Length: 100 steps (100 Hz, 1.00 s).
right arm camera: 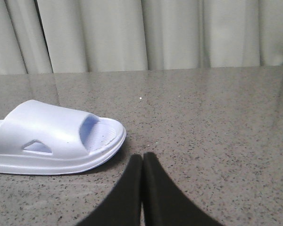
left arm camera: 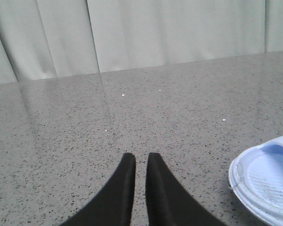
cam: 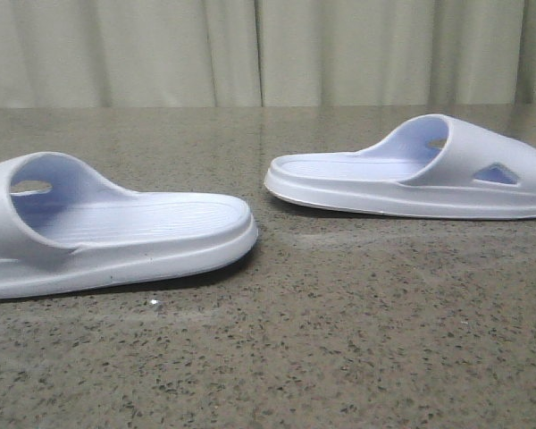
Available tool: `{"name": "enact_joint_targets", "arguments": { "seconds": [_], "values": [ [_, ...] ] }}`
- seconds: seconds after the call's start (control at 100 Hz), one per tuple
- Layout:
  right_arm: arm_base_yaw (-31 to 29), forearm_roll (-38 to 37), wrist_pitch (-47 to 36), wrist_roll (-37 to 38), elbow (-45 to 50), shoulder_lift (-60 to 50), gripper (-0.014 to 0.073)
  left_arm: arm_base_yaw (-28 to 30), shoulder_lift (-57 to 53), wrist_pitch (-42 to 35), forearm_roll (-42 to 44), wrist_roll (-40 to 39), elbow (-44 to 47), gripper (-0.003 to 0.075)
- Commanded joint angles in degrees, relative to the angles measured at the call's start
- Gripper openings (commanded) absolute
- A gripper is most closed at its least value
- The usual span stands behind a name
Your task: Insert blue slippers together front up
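A speckled grey stone tabletop (cam: pixel 339 340) runs back to pale curtains (cam: pixel 250 49). Two blue slippers lie flat on it, well apart: one (cam: pixel 116 232) left, the other (cam: pixel 420 170) right and farther back. The left gripper (left arm camera: pixel 140 162) is nearly closed, empty; the right gripper (right arm camera: pixel 142 162) is pressed closed, just beside the right slipper's toe.

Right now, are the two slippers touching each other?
No. In the front view the left slipper and the right slipper lie apart, with a strip of bare table between their ends.
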Motion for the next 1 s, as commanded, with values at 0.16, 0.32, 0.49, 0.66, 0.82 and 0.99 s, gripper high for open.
{"name": "enact_joint_targets", "arguments": {
  "seconds": [0.16, 0.32, 0.49, 0.66, 0.82, 0.99],
  "values": [
    [-0.31, -0.06, -4.21, 0.00, 1.25, -1.20, -0.0107, 0.06, -1.65, -4.39, -0.07, -0.57, 0.53, 0.0016],
    [-0.31, -0.06, -4.21, 0.00, 1.25, -1.20, -0.0107, 0.06, -1.65, -4.39, -0.07, -0.57, 0.53, 0.0016],
    [-0.31, -0.06, -4.21, 0.00, 1.25, -1.20, -0.0107, 0.06, -1.65, -4.39, -0.07, -0.57, 0.53, 0.0016],
    [-0.31, -0.06, -4.47, 0.00, 1.25, -1.20, -0.0107, 0.06, -1.65, -4.39, -0.07, -0.57, 0.53, 0.0016],
    [-0.31, -0.06, -4.46, 0.00, 1.25, -1.20, -0.0107, 0.06, -1.65, -4.39, -0.07, -0.57, 0.53, 0.0016],
    [-0.31, -0.06, -4.99, 0.00, 1.25, -1.20, -0.0107, 0.06, -1.65, -4.49, -0.07, -0.57, 0.53, 0.0016]
  ]
}}
